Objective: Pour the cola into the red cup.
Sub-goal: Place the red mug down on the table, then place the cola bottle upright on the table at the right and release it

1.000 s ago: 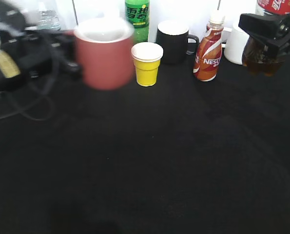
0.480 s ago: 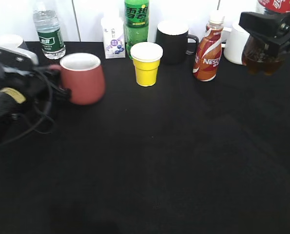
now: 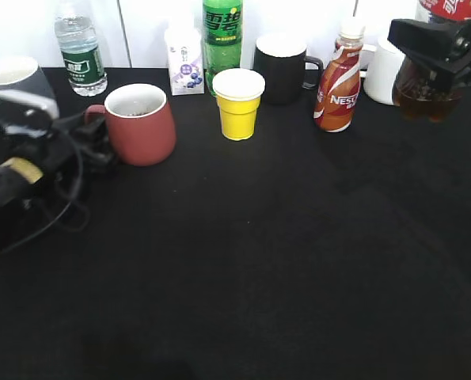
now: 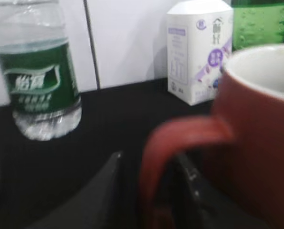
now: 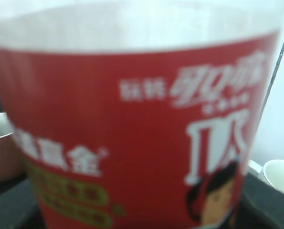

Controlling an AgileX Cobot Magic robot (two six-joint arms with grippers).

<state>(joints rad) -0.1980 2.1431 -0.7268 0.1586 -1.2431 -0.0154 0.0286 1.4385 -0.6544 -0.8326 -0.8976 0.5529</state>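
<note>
The red cup (image 3: 142, 127) stands on the black table (image 3: 259, 261) at the left, its handle toward my left gripper (image 3: 93, 144). In the left wrist view the handle (image 4: 153, 157) sits between the two fingers (image 4: 108, 191), which are opening to let it go, and the cup body (image 4: 256, 143) fills the right side. The cola (image 3: 427, 89) hangs in the air at the far right, gripped by my right gripper (image 3: 437, 47). Dark liquid shows at its bottom and the red label at the top edge. Its cap is out of view. Its label (image 5: 132, 133) fills the right wrist view.
Along the back stand a water bottle (image 3: 80, 47), a small milk carton (image 3: 185, 62), the green Sprite bottle (image 3: 222, 32), a yellow paper cup (image 3: 238, 103), a dark mug (image 3: 282, 67), the Nescafe bottle (image 3: 337, 79) and a white mug (image 3: 381, 71). A grey mug (image 3: 12, 75) is far left.
My left gripper has carried the red cup from up in the air down to the left, and it now stands on the table. The right gripper and cola have stayed in place.
</note>
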